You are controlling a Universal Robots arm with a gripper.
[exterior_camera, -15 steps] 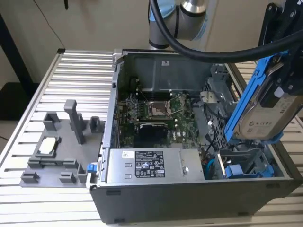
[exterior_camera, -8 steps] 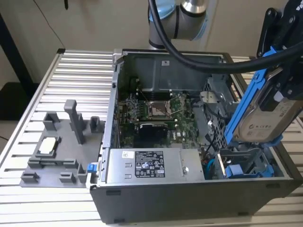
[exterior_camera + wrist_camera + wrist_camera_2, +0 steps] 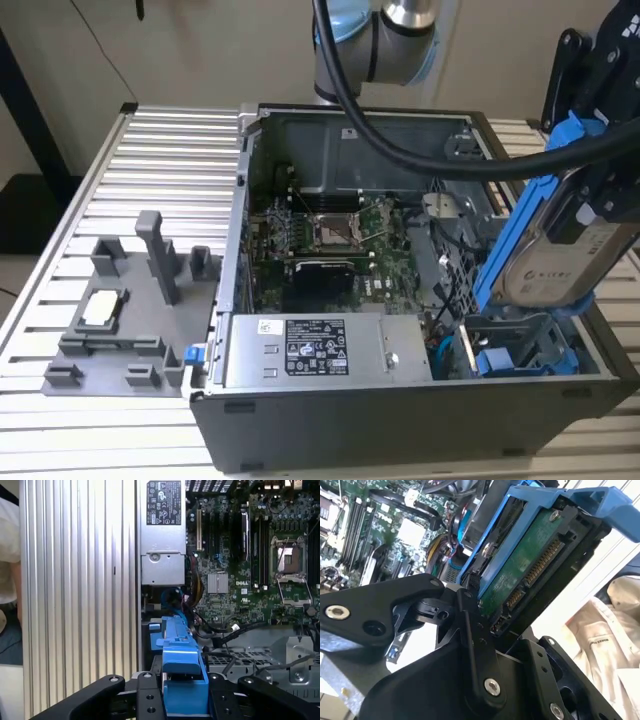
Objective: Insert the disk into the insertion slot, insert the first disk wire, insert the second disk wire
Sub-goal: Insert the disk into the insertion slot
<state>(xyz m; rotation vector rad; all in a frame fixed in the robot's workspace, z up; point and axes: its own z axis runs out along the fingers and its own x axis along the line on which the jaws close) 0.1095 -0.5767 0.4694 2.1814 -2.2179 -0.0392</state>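
Observation:
My gripper [image 3: 588,205] is shut on the disk [image 3: 560,250], a silver drive in a bright blue carrier frame. I hold it tilted, one end raised, above the case's corner on the exterior view's right. In both wrist views the black fingers [image 3: 145,687] clamp the disk's [image 3: 182,680] sides. Its green circuit board and bare connectors [image 3: 540,565] face the second wrist camera. The insertion slot [image 3: 545,325], a grey metal bay with blue parts inside, lies just below the disk's low end. A blue cable [image 3: 172,597] and coloured wires lie loose beside the bay.
The open computer case holds a motherboard [image 3: 330,240] and a grey labelled power-supply box [image 3: 310,350]. A grey fixture [image 3: 120,310] stands on the slatted table at the exterior view's left. A person's white clothing [image 3: 605,630] is close beside the case.

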